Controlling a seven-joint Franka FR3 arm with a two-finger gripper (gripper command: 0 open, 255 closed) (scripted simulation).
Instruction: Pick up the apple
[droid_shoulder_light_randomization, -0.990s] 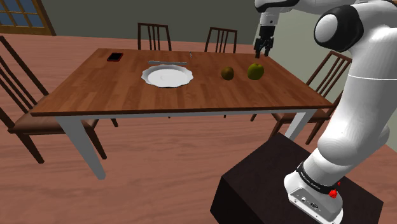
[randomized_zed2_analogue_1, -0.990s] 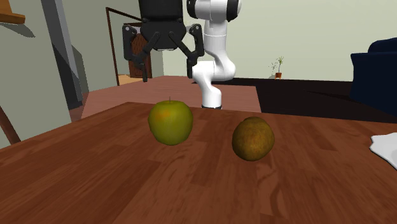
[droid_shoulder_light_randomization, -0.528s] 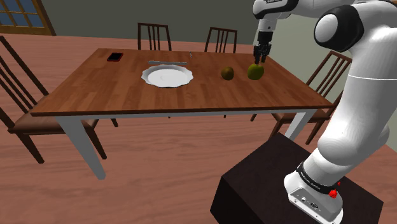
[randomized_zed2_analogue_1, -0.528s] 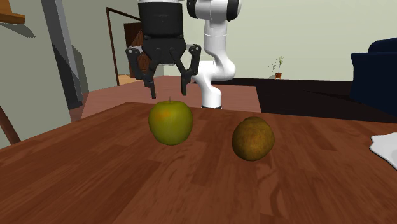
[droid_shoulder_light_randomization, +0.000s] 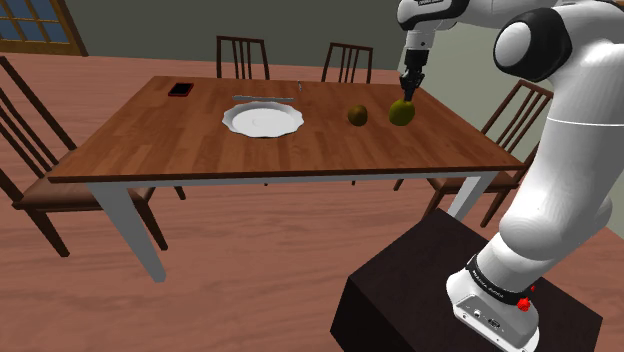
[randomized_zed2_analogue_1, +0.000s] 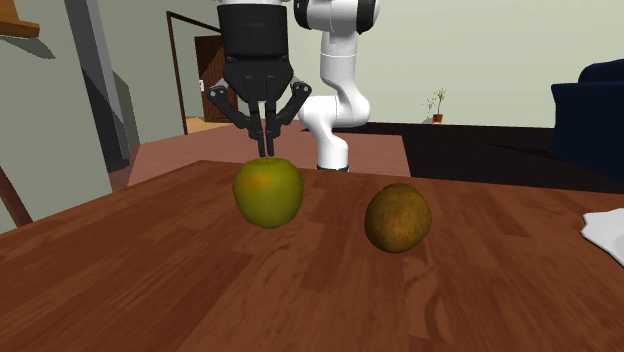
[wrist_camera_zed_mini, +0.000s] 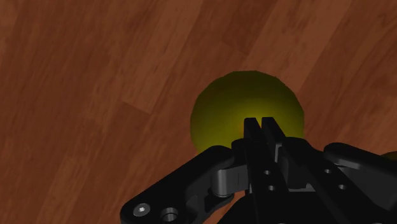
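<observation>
A yellow-green apple (droid_shoulder_light_randomization: 401, 113) (randomized_zed2_analogue_1: 268, 193) (wrist_camera_zed_mini: 235, 108) rests on the wooden table (droid_shoulder_light_randomization: 200, 140), near its far corner on the shoulder view's right. My black gripper (droid_shoulder_light_randomization: 408, 95) (randomized_zed2_analogue_1: 265, 150) (wrist_camera_zed_mini: 260, 122) hangs straight above it, pointing down. It is shut, its two fingertips meeting right at the top of the apple where the stem stands. The apple's body lies below the fingers, not between them. Whether the thin stem is pinched I cannot tell.
A round brown fruit (droid_shoulder_light_randomization: 357, 115) (randomized_zed2_analogue_1: 398, 217) lies close beside the apple. A white plate (droid_shoulder_light_randomization: 262, 118) sits mid-table, with a small black object (droid_shoulder_light_randomization: 181, 89) at the far corner. Chairs (droid_shoulder_light_randomization: 346, 62) ring the table. The dark stand (droid_shoulder_light_randomization: 420, 290) is at lower right.
The gripper came down from well above the apple to its top, and its fingers went from wide open to shut. The apple has not moved.
</observation>
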